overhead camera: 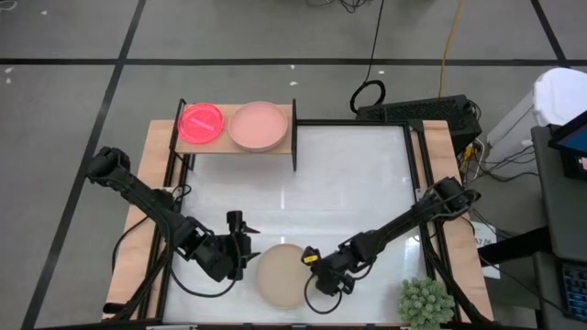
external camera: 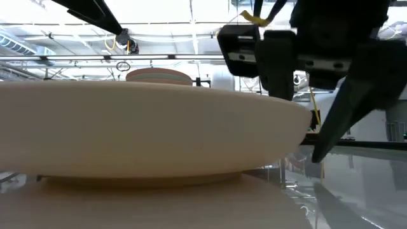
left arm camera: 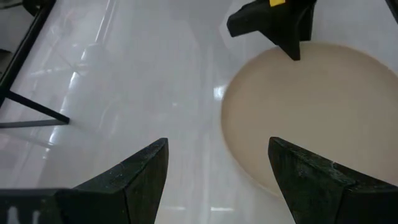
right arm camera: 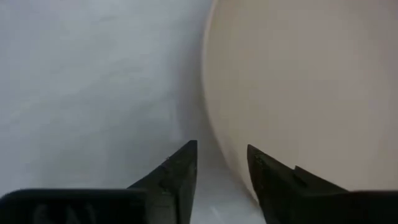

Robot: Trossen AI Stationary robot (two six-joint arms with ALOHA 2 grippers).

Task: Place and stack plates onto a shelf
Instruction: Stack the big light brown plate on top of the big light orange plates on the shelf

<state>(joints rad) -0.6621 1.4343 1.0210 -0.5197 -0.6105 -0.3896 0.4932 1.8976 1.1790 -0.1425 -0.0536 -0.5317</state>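
White tabletop (overhead camera: 348, 183) between the shelf (overhead camera: 235, 147) and the beige plate (overhead camera: 280, 275) lies open. Both grippers flank that plate; the right gripper (overhead camera: 312, 268) seemingly touches its rim.

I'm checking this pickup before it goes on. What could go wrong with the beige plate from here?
1. The right gripper meets the beige plate only at its rim, so a shallow pinch may slip.
2. The plate lies at the table's near edge, so a nudge might push it off.
3. The left gripper waits open just beside the plate, so lifting toward the shelf may bump it.
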